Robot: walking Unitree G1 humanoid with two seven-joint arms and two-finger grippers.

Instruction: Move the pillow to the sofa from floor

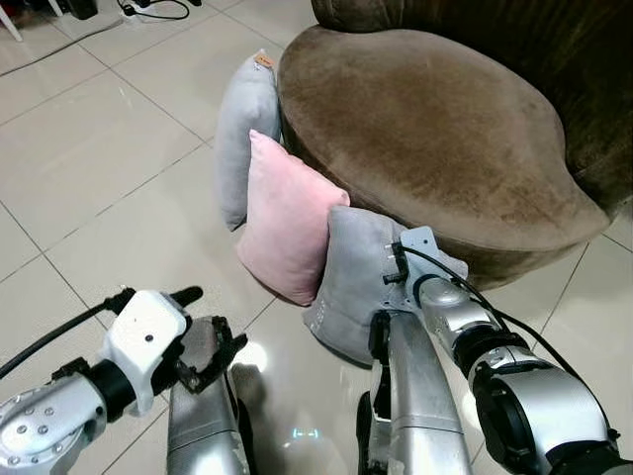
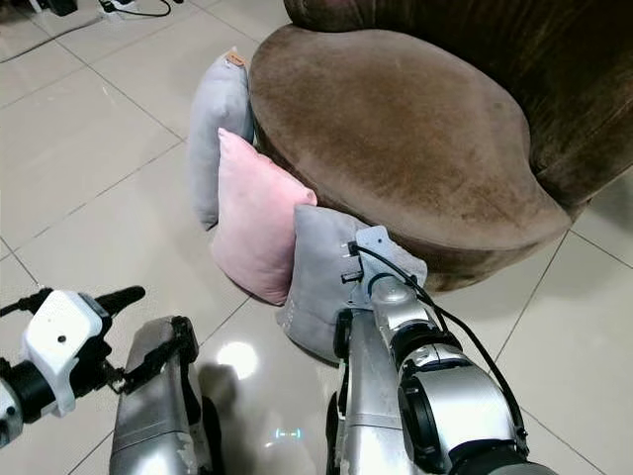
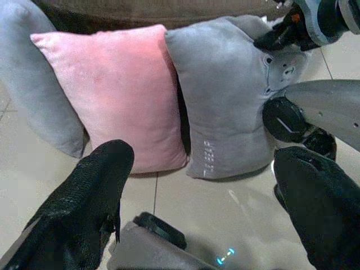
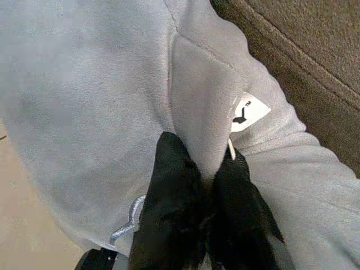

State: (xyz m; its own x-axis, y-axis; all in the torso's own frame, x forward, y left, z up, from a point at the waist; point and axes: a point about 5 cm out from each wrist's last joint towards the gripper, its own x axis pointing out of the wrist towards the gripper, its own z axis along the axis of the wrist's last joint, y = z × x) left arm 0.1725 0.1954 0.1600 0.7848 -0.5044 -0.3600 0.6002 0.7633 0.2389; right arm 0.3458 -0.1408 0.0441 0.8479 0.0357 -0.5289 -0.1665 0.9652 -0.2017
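The right hand pinches a fold of the soft grey plush pillow — grip for lifting it onto the round brown velvet sofa — the left hand hangs spread

Three pillows lean against sofa, on floor.

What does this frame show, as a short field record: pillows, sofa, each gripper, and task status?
pillows: three lean against the sofa front on the tiled floor: far grey pillow, pink pillow, near grey pillow
sofa: brown sofa, seat bare
right gripper: right gripper shut, pinching a fold of the near grey pillow beside its white label
left gripper: left gripper open, above the floor, facing the pillows, touching none
task status: near grey pillow gripped, not yet on the sofa
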